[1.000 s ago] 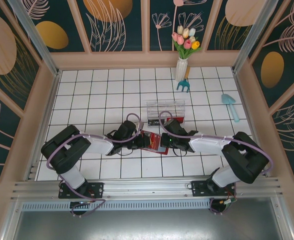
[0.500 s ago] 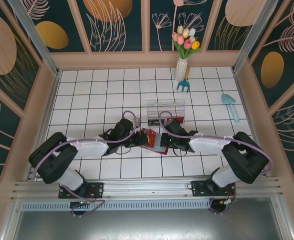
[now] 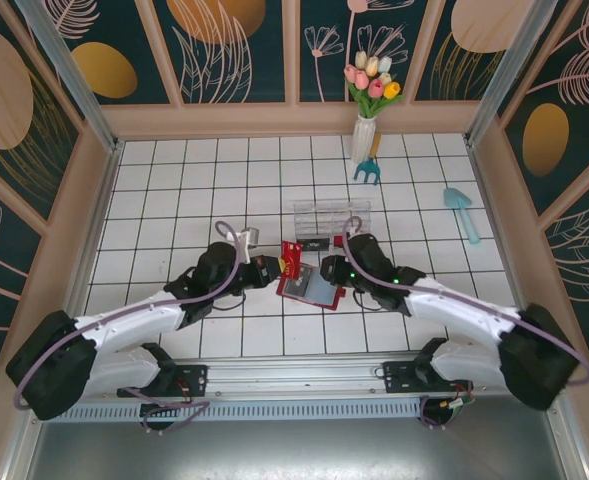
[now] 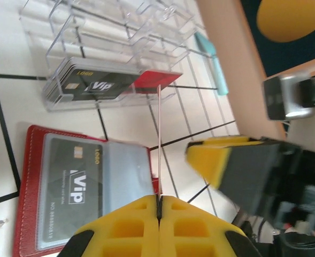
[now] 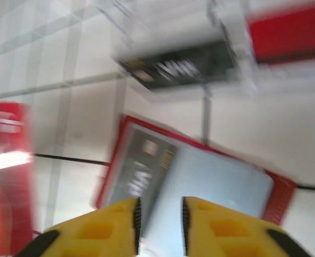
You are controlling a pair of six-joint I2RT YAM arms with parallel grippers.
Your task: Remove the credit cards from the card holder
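The tiled bench (image 3: 174, 180) carries everything, and the card holder (image 3: 312, 288) lies opened flat on it between my two arms, grey inside up, red edging all round. Just behind the card holder stands the clear box (image 3: 331, 215), with a black card (image 4: 93, 85) lying in the compartment nearest the card holder. A grey Vip card (image 4: 74, 182) sits under the card holder's see-through sleeve. The red card (image 3: 292, 257) hangs on edge just above the card holder's left side. My left fingers (image 4: 159, 209) are pressed fully together on that red card's left edge. My right fingers (image 3: 332, 275) stand a little apart over the card holder's right side, with nothing between them as far as the blurred wrist view lets me tell.

I judge the cards light, stiff and slick, so a thin edge pinch can slip. The card holder looks soft and light and would likely slide or lift with the grey Vip card. I would pin its bare flap with one set of fingers and take the card by whichever short edge peeks from the sleeve
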